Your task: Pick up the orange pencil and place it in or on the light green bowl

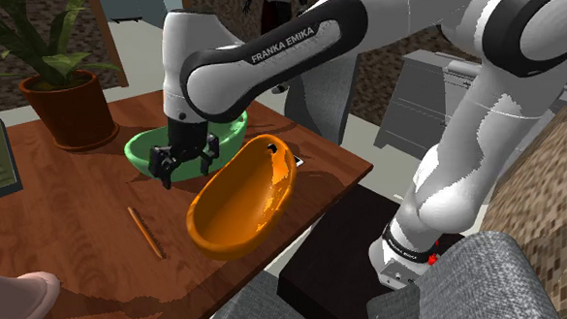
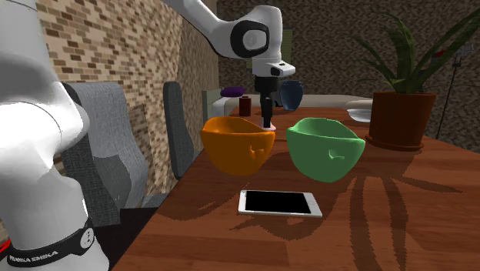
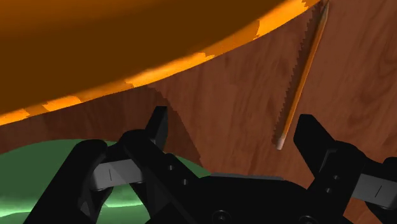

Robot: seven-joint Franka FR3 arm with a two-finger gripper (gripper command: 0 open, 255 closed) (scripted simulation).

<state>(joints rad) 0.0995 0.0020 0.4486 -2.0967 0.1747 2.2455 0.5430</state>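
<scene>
One pencil lies, in the shoulder view, at seven o'clock from your spread, empty claw. Swinging low could knock the orange bowl at four o'clock.

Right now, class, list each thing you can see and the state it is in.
gripper: open, holding nothing.
orange pencil: lying flat on the table, not held.
green bowl: upright.
orange bowl: upright, empty.
phone: lying flat, screen dark.
</scene>
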